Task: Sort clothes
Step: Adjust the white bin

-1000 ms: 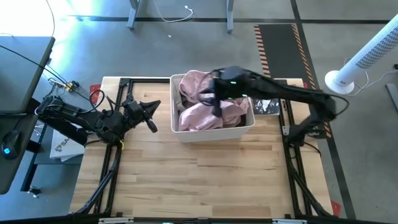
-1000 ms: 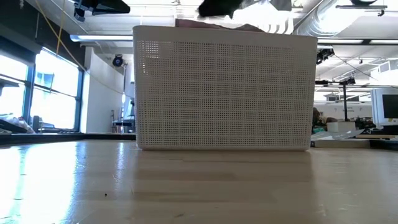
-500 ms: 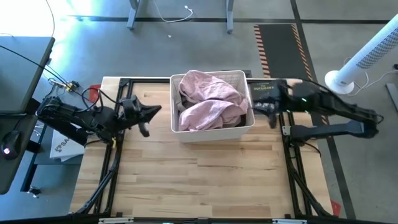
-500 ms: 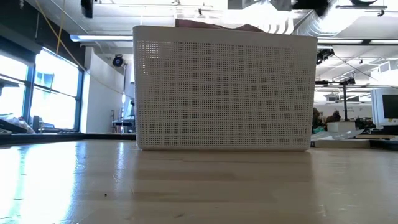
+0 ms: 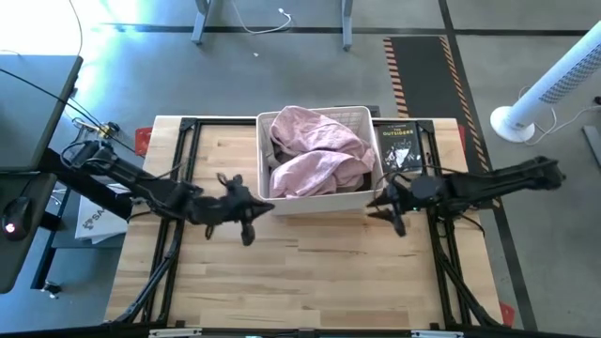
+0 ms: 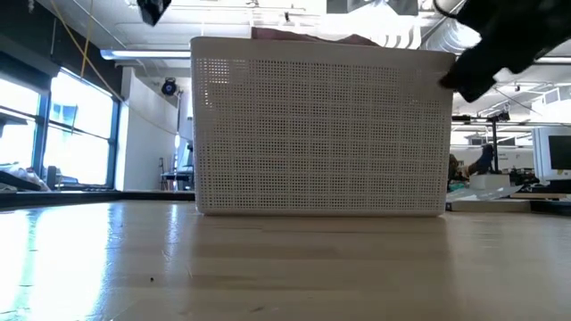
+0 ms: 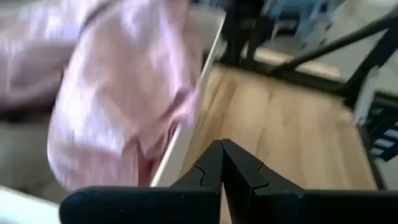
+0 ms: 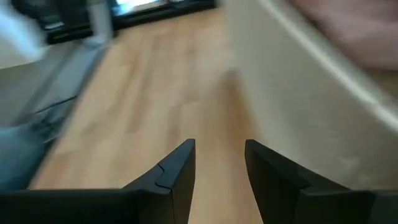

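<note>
A pale pink garment lies heaped in the white basket at the table's far middle. It also shows in the left wrist view, and its top peeks over the rim in the low view. No other clothes show. My left gripper is shut and empty, just off the basket's near left corner at about rim height. My right gripper is open and empty, beside the basket's near right corner; its fingers point along the basket's wall.
A small black book lies right of the basket at the far right. Black frame rails run along both sides of the table. Bare wood spreads from the basket to the near edge.
My right gripper has left the pink garment in the basket, gone right over the book, then come toward the near edge and down beside the basket's near right corner. My left gripper has gone right and nearer, up to the basket's near left corner. The garment stays in the basket.
</note>
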Motion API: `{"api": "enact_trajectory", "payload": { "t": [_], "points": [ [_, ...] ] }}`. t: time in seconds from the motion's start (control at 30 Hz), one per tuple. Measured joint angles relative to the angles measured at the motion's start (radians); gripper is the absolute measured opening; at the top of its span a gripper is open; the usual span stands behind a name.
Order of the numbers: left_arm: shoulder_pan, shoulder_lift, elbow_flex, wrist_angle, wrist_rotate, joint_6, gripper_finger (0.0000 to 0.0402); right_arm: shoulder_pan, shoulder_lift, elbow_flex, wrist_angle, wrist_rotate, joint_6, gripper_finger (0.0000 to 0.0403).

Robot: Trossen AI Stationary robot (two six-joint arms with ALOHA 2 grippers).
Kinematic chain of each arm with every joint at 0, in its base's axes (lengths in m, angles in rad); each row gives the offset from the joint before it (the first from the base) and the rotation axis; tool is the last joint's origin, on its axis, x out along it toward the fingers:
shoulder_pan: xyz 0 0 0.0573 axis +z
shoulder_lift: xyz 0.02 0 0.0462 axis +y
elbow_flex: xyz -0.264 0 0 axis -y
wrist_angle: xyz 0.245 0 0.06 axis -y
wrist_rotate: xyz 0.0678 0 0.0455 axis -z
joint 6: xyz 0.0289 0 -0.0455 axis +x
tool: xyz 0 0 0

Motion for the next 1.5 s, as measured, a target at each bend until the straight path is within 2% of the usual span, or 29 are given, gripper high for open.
{"api": "enact_trajectory", "payload": {
  "t": [0.13,0.2,0.33,0.43,0.53,0.6,0.7,0.83,1.03,1.13,1.2,1.37,1.5],
  "points": [
    [0.013,0.090,0.015,-0.130,0.001,-0.136,0.0000,0.004,0.077,-0.003,0.054,0.220,-0.001,0.0137],
    [0.022,0.132,0.012,-0.207,0.002,-0.191,0.0000,0.001,0.118,-0.003,0.093,0.277,0.004,0.0137],
    [0.053,0.172,0.013,-0.344,-0.092,-0.297,0.0000,0.003,0.208,-0.003,0.126,0.287,0.008,0.0137],
    [0.082,0.173,0.013,-0.431,-0.202,-0.337,0.0000,0.001,0.257,-0.003,0.149,0.300,0.008,0.0137],
    [0.106,0.157,0.013,-0.455,-0.325,-0.338,0.0000,0.001,0.281,-0.003,0.174,0.295,0.008,0.0137],
    [0.122,0.140,0.013,-0.457,-0.345,-0.337,0.0000,0.001,0.279,-0.003,0.182,0.283,0.002,0.0137],
    [0.121,0.126,0.013,-0.437,-0.288,-0.337,0.0000,0.001,0.250,0.032,0.125,0.232,-0.006,0.0137],
    [0.044,0.102,0.013,-0.424,-0.223,-0.339,0.0000,0.015,0.160,0.126,-0.042,0.125,-0.046,0.0137],
    [-0.129,-0.004,0.004,-0.475,-0.380,-0.447,0.0000,0.066,-0.090,0.148,-0.205,0.142,-0.055,0.0137],
    [-0.157,-0.057,-0.044,-0.412,-0.367,-0.474,0.0000,0.067,-0.193,0.083,-0.178,0.122,-0.043,0.0137],
    [-0.152,-0.064,-0.101,-0.305,-0.362,-0.451,0.0000,0.063,-0.209,0.011,-0.072,0.109,-0.043,0.0137],
    [-0.060,-0.037,-0.256,-0.048,-0.355,-0.376,0.0000,0.013,-0.157,-0.132,0.114,0.225,-0.059,0.0137],
    [0.058,-0.019,-0.350,0.069,-0.325,-0.359,0.0000,-0.072,-0.106,-0.153,0.205,0.192,-0.083,0.0137]
  ]
}}
